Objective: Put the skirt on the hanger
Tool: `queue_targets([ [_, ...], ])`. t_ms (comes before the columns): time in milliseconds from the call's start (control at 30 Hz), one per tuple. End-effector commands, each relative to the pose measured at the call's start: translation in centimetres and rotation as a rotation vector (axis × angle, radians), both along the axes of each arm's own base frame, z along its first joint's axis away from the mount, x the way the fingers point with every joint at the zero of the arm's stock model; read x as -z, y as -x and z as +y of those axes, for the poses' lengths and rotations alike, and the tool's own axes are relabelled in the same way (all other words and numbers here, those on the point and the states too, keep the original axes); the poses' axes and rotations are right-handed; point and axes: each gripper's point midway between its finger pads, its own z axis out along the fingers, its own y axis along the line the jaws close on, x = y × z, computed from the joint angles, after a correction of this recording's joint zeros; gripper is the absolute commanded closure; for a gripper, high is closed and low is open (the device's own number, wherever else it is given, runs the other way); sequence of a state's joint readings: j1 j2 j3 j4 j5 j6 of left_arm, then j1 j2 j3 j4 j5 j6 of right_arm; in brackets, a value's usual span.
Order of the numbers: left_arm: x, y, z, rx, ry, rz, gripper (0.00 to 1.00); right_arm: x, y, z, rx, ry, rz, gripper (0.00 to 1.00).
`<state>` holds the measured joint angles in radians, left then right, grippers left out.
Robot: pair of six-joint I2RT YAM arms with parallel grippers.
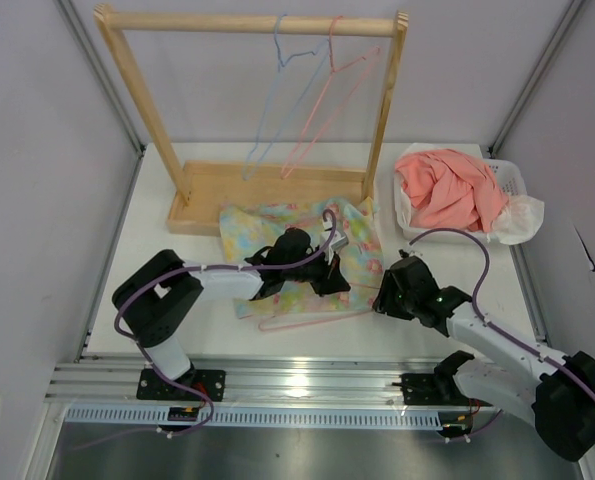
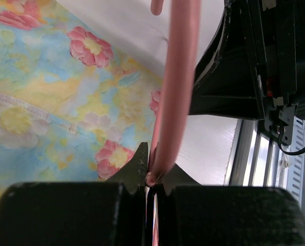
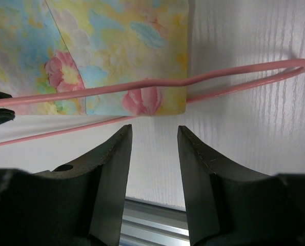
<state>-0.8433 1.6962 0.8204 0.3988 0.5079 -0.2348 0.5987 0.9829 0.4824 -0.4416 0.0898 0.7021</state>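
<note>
The hanger [image 1: 307, 322] is held up by the left tool along the skirt's near edge. The right tool [image 3: 153, 134] sits just nearer than the skirt's near right corner. It is released, with its jaws apart and nothing between them, and the hanger's looped end lies just past their tips. One wire of that loop [image 3: 234, 74] crosses over the skirt's [image 3: 116, 46] near corner. The other wire passes beneath that corner.

The left tool [image 2: 153, 177] is over the skirt, clenched on the hanger's pink wire [image 2: 178, 77], which rises out from between its tips. Flowered cloth [image 2: 49, 102] lies spread beneath it.

From above, the left tool [image 1: 322, 278] covers the middle of the skirt [image 1: 277, 220], and the right tool [image 1: 382, 295] is just off its near right side. The skirt lies flat, and its far edge touches the base of a wooden rack [image 1: 247, 185]. A blue hanger [image 1: 267, 110] and a second pink hanger [image 1: 322, 110] hang from the rack's bar beyond the skirt.

To the skirt's far right, a white basket [image 1: 507, 175] holds a coral garment [image 1: 447, 190]. Pale grey walls close in the far side and both flanks. A metal rail [image 1: 297, 380] runs along the near edge.
</note>
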Motion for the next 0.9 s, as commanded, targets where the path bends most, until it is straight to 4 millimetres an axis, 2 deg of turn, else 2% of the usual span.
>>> queue_targets([
  [0,5.0,1.0,2.3,-0.003,-0.180,0.060,1.00,-0.3,-1.8,0.0,0.018,0.023,-0.069,0.53],
  [300,5.5,0.8,2.6,-0.010,-0.188,0.067,1.00,0.4,-2.7,-0.1,0.029,0.062,-0.068,0.48],
  [633,5.8,0.6,3.1,-0.016,-0.204,0.072,1.00,0.8,-3.4,0.8,0.028,0.042,-0.071,0.49],
  [767,6.0,0.3,3.3,-0.024,-0.208,0.077,1.00,0.9,-3.4,0.9,0.032,0.034,-0.073,0.53],
  [867,6.3,0.2,3.4,-0.031,-0.215,0.078,1.00,0.9,-3.5,0.8,0.042,0.033,-0.073,0.61],
])
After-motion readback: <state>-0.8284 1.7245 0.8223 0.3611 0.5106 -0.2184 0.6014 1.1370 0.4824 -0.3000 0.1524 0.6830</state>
